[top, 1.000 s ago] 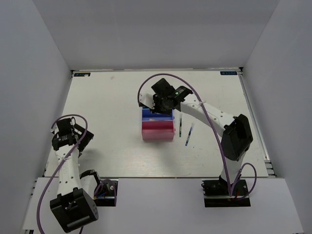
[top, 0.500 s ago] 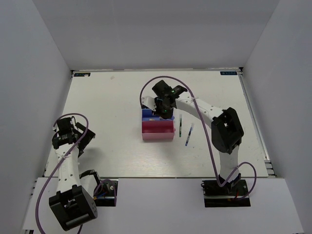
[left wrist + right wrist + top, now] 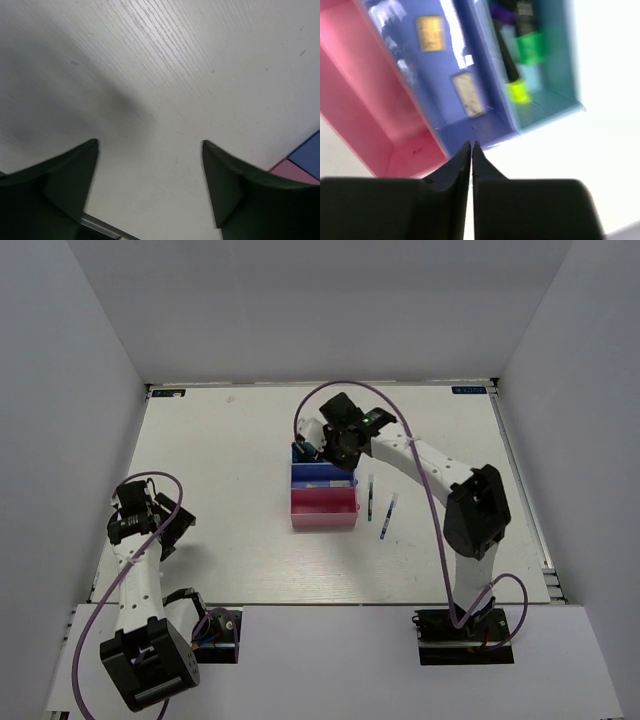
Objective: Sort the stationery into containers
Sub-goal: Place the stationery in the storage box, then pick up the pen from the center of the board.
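The containers are three joined bins: pink [image 3: 323, 510], blue [image 3: 320, 480] and teal [image 3: 303, 453]. The right wrist view shows two beige erasers [image 3: 467, 95] lying in the blue bin [image 3: 415, 65]. Several highlighters [image 3: 520, 55] with purple, green and yellow ends lie in the teal bin [image 3: 555, 75]. The pink bin [image 3: 365, 105] has nothing in it. My right gripper [image 3: 332, 454] [image 3: 471, 146] hovers over the bins' far end, shut with nothing between its fingers. Two thin pens [image 3: 371, 497] [image 3: 388, 515] lie on the table right of the bins. My left gripper [image 3: 160, 523] [image 3: 150, 150] is open over bare table at the left.
White walls close in the table [image 3: 230, 470] on three sides. The right arm's purple cable [image 3: 400, 425] arches above the bins. A corner of the pink and blue bins [image 3: 300, 162] shows at the right edge of the left wrist view.
My right gripper has hardly moved, and its jaws have closed. The left arm has barely moved.
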`<state>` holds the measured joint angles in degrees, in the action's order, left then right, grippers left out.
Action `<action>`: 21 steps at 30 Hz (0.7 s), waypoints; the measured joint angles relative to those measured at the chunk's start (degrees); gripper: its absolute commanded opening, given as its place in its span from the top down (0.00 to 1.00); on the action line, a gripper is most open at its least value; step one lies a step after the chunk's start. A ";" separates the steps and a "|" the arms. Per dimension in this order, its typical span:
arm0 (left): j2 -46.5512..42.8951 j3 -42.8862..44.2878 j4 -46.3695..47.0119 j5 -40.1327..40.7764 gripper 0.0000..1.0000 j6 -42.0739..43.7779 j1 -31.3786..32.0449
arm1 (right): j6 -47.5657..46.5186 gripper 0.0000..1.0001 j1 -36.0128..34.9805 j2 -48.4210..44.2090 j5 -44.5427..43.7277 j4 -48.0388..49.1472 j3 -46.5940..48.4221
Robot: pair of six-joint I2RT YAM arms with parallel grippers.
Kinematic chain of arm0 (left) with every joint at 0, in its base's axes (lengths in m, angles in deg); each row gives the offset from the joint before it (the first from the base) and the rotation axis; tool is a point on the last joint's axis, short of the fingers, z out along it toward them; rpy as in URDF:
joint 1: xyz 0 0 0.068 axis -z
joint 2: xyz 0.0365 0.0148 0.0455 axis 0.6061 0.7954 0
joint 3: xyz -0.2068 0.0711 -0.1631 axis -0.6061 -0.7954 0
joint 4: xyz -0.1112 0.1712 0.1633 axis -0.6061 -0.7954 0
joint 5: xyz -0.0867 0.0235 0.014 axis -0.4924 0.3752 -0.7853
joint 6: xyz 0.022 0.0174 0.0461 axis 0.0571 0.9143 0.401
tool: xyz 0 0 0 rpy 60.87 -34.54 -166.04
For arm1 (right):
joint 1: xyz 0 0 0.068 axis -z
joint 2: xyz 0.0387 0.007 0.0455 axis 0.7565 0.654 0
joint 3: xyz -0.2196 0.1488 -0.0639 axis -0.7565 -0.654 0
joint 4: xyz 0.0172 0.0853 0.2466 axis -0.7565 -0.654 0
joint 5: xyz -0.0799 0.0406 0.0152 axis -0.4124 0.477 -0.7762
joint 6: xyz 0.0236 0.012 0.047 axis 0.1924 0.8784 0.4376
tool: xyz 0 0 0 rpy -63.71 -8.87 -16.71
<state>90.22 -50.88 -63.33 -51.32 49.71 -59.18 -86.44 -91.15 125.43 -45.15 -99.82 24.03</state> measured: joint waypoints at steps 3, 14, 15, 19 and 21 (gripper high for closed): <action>0.00 -0.46 0.81 -1.57 0.68 0.48 0.02 | 6.78 1.00 0.87 -5.31 -4.72 2.19 -1.55; 0.17 -1.51 3.32 -7.72 0.38 3.19 0.68 | 37.88 0.74 16.04 -18.82 -6.91 -0.50 -12.37; 0.26 -1.55 3.41 -8.02 0.36 3.17 0.68 | 40.41 0.74 17.29 -18.36 -4.61 -1.36 -13.53; 0.61 -1.57 3.67 -8.44 0.33 3.13 1.05 | 48.06 0.62 19.30 -15.28 2.19 -2.69 -17.42; 0.81 -1.57 3.82 -8.46 0.32 3.17 1.29 | 50.80 0.60 19.69 -13.68 4.48 -2.78 -18.78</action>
<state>91.03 -52.45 -59.50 -59.78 52.88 -57.89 -35.65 -71.46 111.75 -40.67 -102.60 5.26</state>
